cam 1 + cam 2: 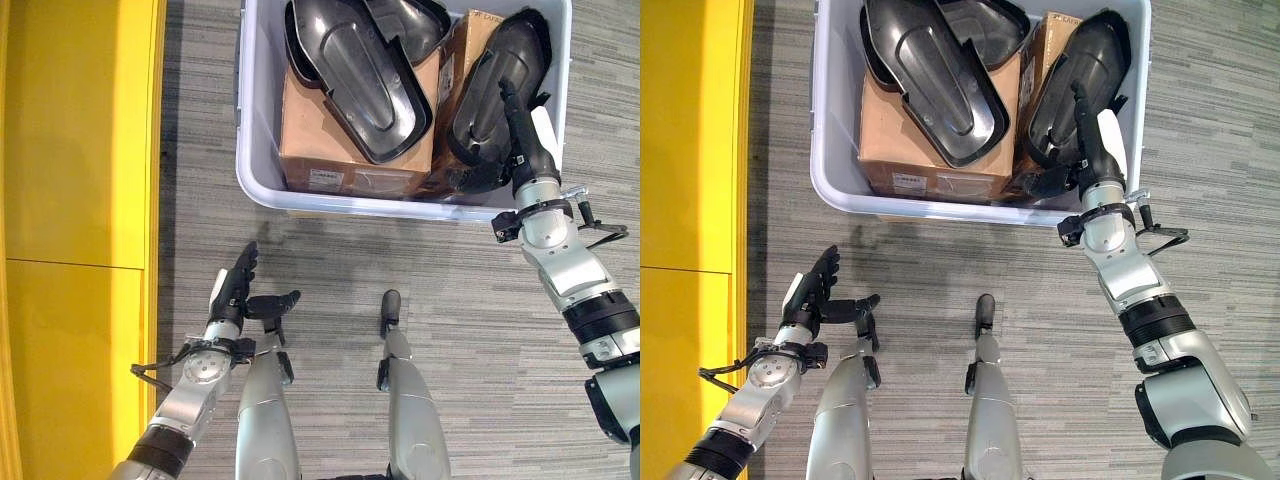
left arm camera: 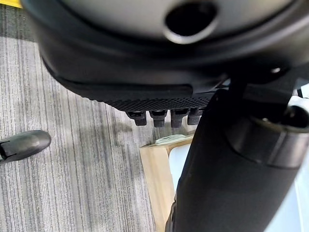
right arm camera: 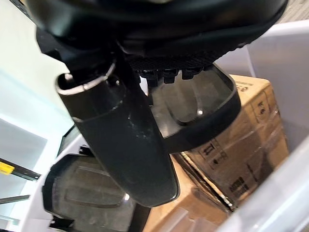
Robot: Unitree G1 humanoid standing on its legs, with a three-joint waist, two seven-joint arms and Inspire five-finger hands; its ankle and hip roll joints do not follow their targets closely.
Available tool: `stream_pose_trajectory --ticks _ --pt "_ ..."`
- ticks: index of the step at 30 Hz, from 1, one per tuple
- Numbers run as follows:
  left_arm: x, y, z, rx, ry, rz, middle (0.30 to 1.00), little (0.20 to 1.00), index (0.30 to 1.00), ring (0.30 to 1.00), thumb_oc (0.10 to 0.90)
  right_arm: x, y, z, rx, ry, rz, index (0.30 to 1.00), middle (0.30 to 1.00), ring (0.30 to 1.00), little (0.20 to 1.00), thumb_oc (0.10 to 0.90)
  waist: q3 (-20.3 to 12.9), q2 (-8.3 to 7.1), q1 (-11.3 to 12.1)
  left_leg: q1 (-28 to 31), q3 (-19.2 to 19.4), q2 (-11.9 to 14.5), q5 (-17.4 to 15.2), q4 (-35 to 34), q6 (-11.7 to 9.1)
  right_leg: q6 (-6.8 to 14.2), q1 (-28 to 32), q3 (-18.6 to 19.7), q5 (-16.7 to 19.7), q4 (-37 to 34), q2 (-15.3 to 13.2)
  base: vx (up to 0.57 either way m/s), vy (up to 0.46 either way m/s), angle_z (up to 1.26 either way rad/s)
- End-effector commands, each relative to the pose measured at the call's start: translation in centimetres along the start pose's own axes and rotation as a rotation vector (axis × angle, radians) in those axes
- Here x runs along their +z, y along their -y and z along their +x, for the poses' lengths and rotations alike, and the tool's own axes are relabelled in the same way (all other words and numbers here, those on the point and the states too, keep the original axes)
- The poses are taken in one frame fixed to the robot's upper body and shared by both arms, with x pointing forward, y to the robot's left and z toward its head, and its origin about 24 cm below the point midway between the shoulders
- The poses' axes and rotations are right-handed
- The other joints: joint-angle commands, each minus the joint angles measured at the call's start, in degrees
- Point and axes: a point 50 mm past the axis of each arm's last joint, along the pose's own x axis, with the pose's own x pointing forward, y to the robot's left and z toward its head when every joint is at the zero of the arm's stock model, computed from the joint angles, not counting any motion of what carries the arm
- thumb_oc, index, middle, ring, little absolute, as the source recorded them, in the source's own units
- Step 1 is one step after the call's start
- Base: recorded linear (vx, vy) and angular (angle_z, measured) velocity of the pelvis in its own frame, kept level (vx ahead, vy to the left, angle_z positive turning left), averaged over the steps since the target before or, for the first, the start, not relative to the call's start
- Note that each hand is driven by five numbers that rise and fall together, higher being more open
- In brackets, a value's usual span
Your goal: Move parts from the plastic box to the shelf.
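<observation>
Black moulded plastic parts fill the plastic box (image 1: 262,170), a pale, translucent tub standing on a tan base above the grey carpeted floor (image 1: 420,260). We see a long shell-shaped part (image 1: 352,75) lying across a cardboard carton (image 1: 340,150), and a second part (image 1: 490,95) leaning against another carton (image 1: 462,45) at the box's right end. We judge these parts to be light, rigid, thin-walled and smooth, hence liable to slip; a raised rim offers the surest hold. The right hand (image 1: 522,135) reaches over the near wall and lies against the second part; the right wrist view shows its fingers (image 3: 164,73) straight, over that part's rim, thumb extended, nothing clasped. The left hand (image 1: 240,290) hangs low over the floor, fingers straight, empty. A yellow surface (image 1: 80,200) borders the left side; we cannot tell whether it belongs to the shelf.
</observation>
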Motion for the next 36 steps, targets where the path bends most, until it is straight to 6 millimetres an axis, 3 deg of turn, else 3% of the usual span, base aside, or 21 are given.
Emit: stream_pose_trajectory --ticks 1,22,36 --pt "2.9 -0.9 -0.2 0.038 0.177 -0.011 1.000 1.000 1.000 1.000 0.900 5.3 5.0 2.3 -0.211 0.187 -0.011 1.000 1.000 1.000 1.000 0.900 -0.2 -0.17 0.9 -1.0 -3.9 0.3 -3.3 1.7 -0.1 0.3 0.7 -1.9 -8.8 7.0 -1.2 0.00 0.000 0.00" --pt "3.5 -1.5 -0.1 0.083 0.205 -0.024 1.000 1.000 1.000 1.000 0.900 8.0 7.2 4.6 -0.272 0.192 -0.125 1.000 1.000 1.000 1.000 0.900 -0.2 0.85 0.5 -7.4 -3.7 0.0 -2.0 0.8 -0.4 0.3 -7.1 -1.5 -8.3 7.9 -0.6 0.00 0.000 0.00" --pt "3.6 -1.5 -0.1 0.117 0.213 -0.041 1.000 1.000 1.000 1.000 0.900 6.5 6.2 4.7 -0.243 0.137 -0.131 1.000 1.000 1.000 1.000 0.900 -0.2 1.55 -0.1 -11.5 -3.8 0.0 -1.8 1.0 -0.5 0.1 -12.1 -1.4 -8.5 9.0 -0.1 0.00 -0.001 -0.01"
